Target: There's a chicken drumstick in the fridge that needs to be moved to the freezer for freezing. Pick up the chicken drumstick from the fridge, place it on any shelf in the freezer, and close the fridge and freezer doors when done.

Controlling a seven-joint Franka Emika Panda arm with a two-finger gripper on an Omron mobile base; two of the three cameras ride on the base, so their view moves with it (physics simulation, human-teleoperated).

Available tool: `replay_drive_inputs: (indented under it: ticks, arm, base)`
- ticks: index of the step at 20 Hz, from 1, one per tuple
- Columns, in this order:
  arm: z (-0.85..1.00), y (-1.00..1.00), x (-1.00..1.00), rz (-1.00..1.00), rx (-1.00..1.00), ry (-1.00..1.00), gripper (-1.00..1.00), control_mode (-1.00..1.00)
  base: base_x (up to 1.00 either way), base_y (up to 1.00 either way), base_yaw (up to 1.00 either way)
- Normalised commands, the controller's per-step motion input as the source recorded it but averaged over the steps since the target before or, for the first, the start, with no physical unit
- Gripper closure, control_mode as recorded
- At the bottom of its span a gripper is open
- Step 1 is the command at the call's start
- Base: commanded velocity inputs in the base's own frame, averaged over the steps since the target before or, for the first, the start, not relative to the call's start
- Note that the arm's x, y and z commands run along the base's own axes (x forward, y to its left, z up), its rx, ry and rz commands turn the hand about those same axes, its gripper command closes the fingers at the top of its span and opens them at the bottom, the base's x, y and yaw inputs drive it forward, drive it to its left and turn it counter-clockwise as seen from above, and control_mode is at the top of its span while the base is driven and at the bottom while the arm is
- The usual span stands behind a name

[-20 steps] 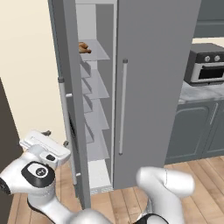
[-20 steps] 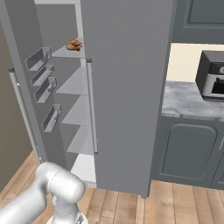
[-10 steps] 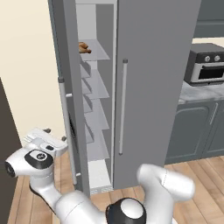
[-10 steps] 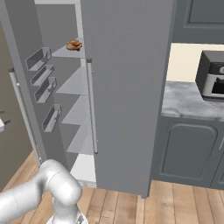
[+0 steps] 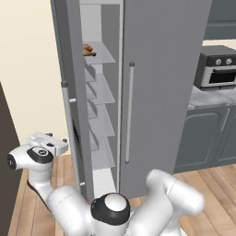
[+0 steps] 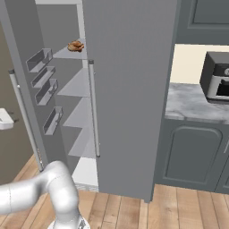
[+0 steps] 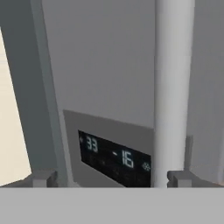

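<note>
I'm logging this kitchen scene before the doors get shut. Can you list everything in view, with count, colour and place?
Chicken drumstick: one, tan-brown, top shelf of the freezer.
Freezer door: one, grey, swung open at left, dark dispenser panel on its front.
Fridge door: one, grey, shut, silver bar handle.
Door bins: four, grey, inside the freezer door.
Oven: one, dark and silver, on the grey counter at right.
Tool: one, white, open, outside the freezer door.

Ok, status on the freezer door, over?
Gripper open, outside freezer door, facing its handle. Drumstick on top freezer shelf. Fridge door shut. Nothing in the way.
</note>
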Motion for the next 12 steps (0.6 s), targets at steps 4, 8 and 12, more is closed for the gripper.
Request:
replay_drive_inputs:
  ticks: [4,8,12]
  arm:
    - [-0.31,0.61,0.42,-0.06,-0.06,0.02,-1.00,-1.00]
    - [-0.27,0.24,0.44,-0.05,-0.03,0.07,-1.00,-1.00]
    - [-0.07,-0.15,0.36,-0.08,0.00,0.01,-1.00,-1.00]
  base:
    - [0.00,0.00,0.00]
    - [0.00,0.00,0.00]
    - [0.00,0.00,0.00]
